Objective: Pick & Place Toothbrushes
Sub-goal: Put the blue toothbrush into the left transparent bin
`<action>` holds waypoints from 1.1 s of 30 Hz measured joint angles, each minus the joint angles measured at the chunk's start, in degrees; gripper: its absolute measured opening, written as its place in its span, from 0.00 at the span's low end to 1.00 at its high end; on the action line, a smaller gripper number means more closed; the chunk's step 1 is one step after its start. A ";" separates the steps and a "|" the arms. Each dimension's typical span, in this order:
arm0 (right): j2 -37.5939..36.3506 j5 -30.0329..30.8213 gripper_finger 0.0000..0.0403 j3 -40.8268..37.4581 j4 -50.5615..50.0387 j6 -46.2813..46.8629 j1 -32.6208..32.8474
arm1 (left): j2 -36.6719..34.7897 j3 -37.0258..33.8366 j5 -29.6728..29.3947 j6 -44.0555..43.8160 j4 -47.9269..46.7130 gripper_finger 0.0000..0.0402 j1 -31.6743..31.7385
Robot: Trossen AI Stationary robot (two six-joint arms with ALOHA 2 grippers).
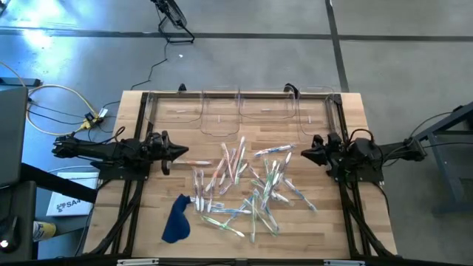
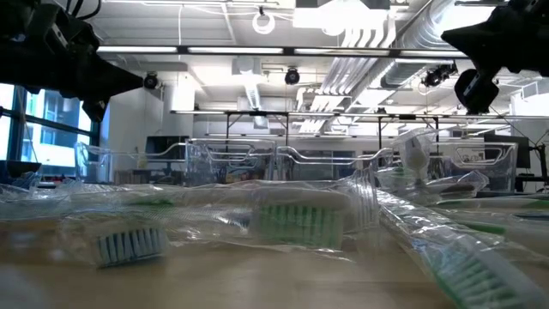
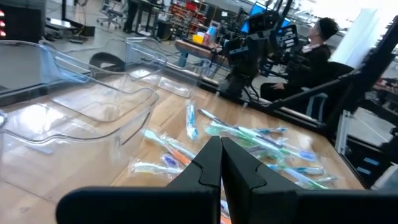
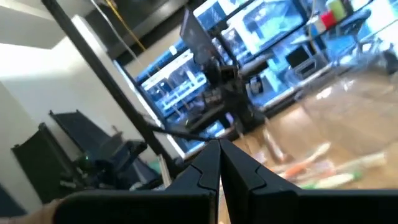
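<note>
Toothbrushes (image 1: 247,185): a loose heap of slim wrapped brushes in clear glossy film, handles pale pink, green, blue and whitish, lying criss-crossed on the middle of the light wooden slatted table (image 1: 340,214). The heap spreads from the table's centre toward its near edge; none lies in a bin as far as the high view shows (one faint pale streak in the leftmost bin cannot be identified).

Clear plastic rectangular bins (image 1: 244,114): a row of them along the far edge of the table, side by side, close to the heap.

Dark blue crumpled cloth (image 1: 176,219): on the table near its front left, just beside the left fringe of the toothbrushes.

Left gripper (image 1: 181,151): at the left side of the table, pointing inward toward the heap, raised above the tabletop; its two dark fingers (image 3: 208,163) are pressed together with nothing between them.

Right gripper (image 1: 305,153): at the right side of the table, pointing inward, likewise raised; its fingers (image 4: 208,163) meet tip to tip, empty.

Low view: wrapped brush heads with green and white bristles lie close to the camera, the bins rising behind them.

Person in dark clothing (image 3: 311,53): seated beyond the table, seen in the left wrist view.
</note>
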 joint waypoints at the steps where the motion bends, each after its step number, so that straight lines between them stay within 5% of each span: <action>1: 0.32 0.47 0.01 1.25 -0.15 -0.92 0.00 | 0.00 0.00 -0.70 0.01 0.04 0.00 0.00; 13: 19.96 3.59 0.01 25.11 -30.39 -2.99 0.01 | -0.02 0.00 -5.01 0.01 0.16 0.00 0.00; 19: 33.16 -2.22 0.01 34.32 -42.99 1.69 0.02 | -0.01 0.00 -5.01 0.01 0.16 0.00 0.00; 26: 45.04 -7.92 0.01 40.17 -56.24 13.26 0.27 | -0.02 0.00 -5.01 0.01 0.17 0.00 0.00; 33: 53.29 -8.20 0.01 40.53 -58.87 24.98 4.22 | -0.02 0.00 -4.99 0.01 0.18 0.00 0.00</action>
